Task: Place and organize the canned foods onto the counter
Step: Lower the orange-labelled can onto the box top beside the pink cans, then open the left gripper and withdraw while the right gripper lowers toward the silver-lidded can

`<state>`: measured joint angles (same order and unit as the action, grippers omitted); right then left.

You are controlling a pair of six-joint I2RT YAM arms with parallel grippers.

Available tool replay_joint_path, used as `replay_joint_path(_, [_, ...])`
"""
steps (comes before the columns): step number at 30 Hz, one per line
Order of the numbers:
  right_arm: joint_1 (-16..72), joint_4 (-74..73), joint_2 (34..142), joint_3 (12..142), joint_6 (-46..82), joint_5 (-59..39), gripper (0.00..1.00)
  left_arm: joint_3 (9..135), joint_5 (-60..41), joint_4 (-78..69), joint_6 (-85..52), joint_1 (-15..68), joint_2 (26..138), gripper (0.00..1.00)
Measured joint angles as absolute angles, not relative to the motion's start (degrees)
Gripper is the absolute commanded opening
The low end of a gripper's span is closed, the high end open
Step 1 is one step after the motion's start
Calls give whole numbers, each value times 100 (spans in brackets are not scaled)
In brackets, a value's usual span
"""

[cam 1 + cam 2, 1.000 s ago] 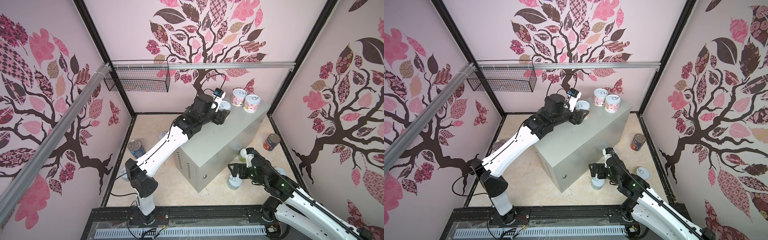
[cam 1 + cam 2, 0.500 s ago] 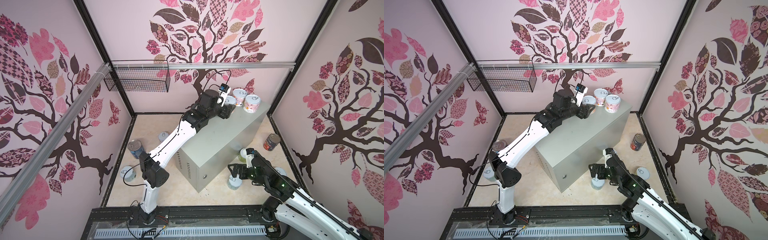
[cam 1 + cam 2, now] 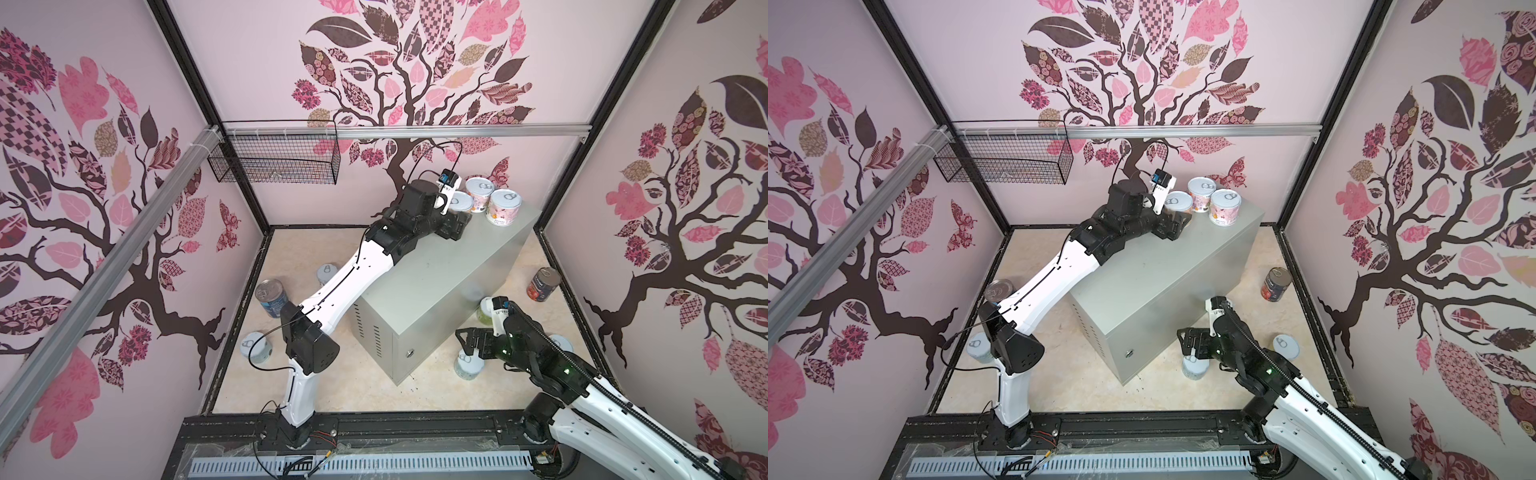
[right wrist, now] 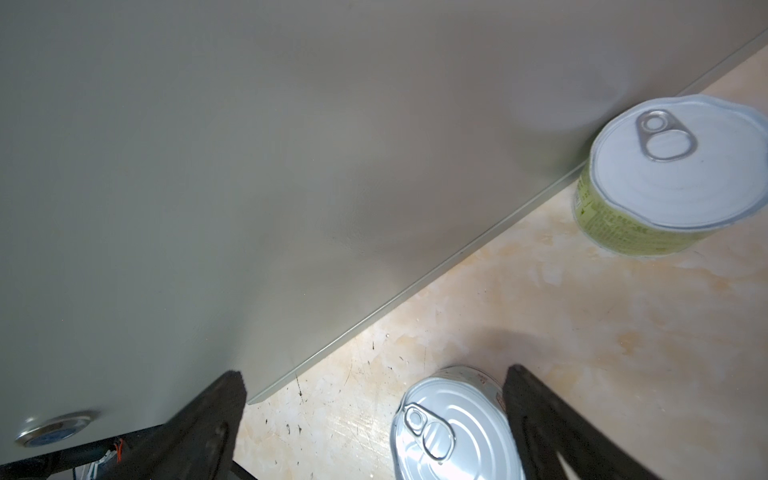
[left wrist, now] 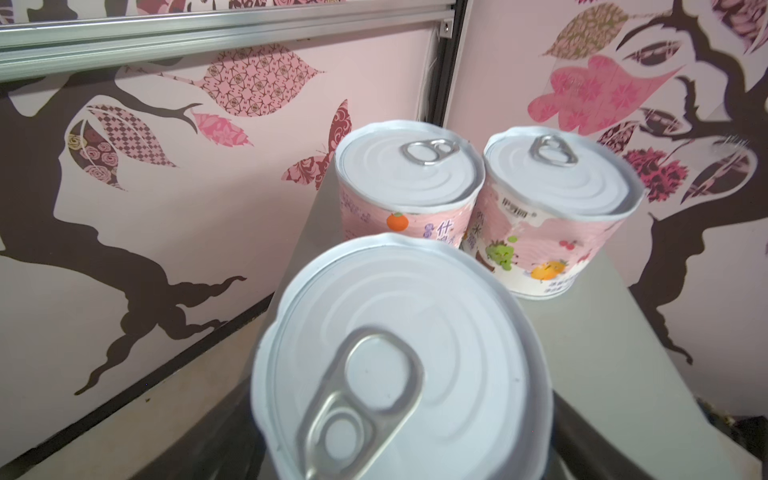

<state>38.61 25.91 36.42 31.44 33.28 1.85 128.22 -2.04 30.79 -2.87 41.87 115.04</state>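
One long light-grey metal counter [image 3: 436,286] slants from lower centre to upper right in both top views. There are ten cans. Two are taller: a blue can [image 3: 272,298] on the beige floor [image 3: 357,390] at centre left, and a dark tomato can [image 3: 543,284] at centre right. Eight are short pull-tab cans [image 3: 257,347]: three cluster on the counter's far end, upper right of centre, and five stand on the floor.

The left pincer [image 3: 456,219] is at the nearest of the three, a white-lidded can [image 3: 461,202]. In the left wrist view that can fills the lower middle between two dark, blurred fingers [image 5: 582,440], with an orange-print pink can [image 5: 409,174] and a mixed-fruit pink can [image 5: 557,187] side by side behind it. The lid hides the pads, so I cannot tell whether this pincer is clenched or released.

The right pincer [image 4: 374,374] is spread wide, grasping nothing. At the bottom of the right wrist view a silver-lidded can [image 4: 453,428] stands on the floor between its fingers, close to one. A green-label can [image 4: 665,174] stands at upper right, just beside the counter's wall.

In a top view the right arm [image 3: 536,357] covers most of one short can [image 3: 562,341] at lower right, and half hides the green-label can.
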Motion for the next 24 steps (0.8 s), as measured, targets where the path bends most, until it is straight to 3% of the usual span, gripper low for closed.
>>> replay_joint_path(12, [3861, 3253, 3787, 3260, 3780, 670, 100, 12639, -248, 3299, -342, 4167, 11246, 98])
replay_joint_path(24, [3863, 3726, 4036, 3439, 4178, 980, 100, 11502, 99, 3581, -888, 4169, 8976, 98])
